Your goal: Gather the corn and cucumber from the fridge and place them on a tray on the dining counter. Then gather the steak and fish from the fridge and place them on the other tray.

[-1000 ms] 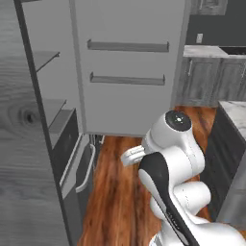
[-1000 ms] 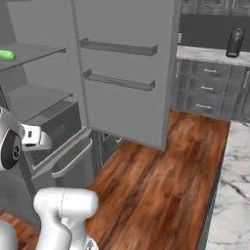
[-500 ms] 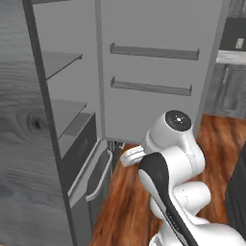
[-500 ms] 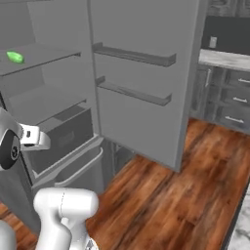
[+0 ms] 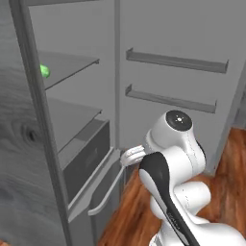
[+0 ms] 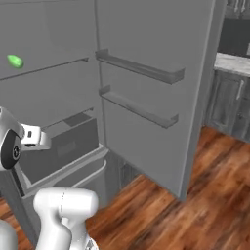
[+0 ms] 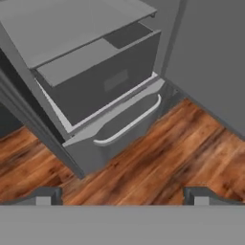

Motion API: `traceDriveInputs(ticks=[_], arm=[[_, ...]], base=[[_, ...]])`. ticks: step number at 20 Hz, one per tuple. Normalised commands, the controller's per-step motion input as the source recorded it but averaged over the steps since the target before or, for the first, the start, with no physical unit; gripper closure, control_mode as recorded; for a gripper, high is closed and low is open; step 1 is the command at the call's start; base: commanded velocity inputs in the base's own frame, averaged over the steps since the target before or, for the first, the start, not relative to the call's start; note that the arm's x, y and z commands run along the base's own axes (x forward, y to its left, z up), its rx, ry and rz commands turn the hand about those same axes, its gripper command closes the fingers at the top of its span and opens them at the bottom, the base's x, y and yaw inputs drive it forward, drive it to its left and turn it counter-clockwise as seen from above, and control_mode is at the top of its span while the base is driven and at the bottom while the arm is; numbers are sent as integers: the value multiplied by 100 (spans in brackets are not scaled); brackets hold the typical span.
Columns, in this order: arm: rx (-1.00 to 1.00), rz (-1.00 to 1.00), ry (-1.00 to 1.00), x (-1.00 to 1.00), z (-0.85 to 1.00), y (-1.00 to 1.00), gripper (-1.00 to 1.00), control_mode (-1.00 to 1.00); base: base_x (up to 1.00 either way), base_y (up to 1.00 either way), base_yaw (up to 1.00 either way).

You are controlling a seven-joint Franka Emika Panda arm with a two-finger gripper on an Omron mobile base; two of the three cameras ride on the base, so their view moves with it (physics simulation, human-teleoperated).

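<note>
Presently, the tall plain grey fridge (image 6: 146,97) stands with its door swung wide, two shallow grey rails across the door's inner face. My two-finger gripper (image 7: 122,195) is released, its dark tips set far apart with nothing between them, looking down over the wooden plank floor (image 7: 158,162) in front of the cabinet. In the hand view, just beyond the tips, lies the grey bottom drawer (image 7: 119,129) with its pale curved bar handle, and above it a dark grey bin beneath a flat grey shelf. The small glossy bright light-green corn (image 6: 15,61) rests on the upper grey shelf, near that shelf's left edge in the right base view; from the left base view it (image 5: 44,71) shows just past the cabinet's front edge. Corn and gripper are well apart.
</note>
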Motion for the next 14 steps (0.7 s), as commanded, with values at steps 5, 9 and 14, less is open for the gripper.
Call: traceDriveInputs(ticks=[5, 9, 14], arm=[[0, 0, 0, 0, 0, 0, -100, 100], [0, 0, 0, 0, 0, 0, -100, 100], [0, 0, 0, 0, 0, 0, -100, 100]], base=[[50, -13, 36], [49, -10, 38], [52, -6, 39]])
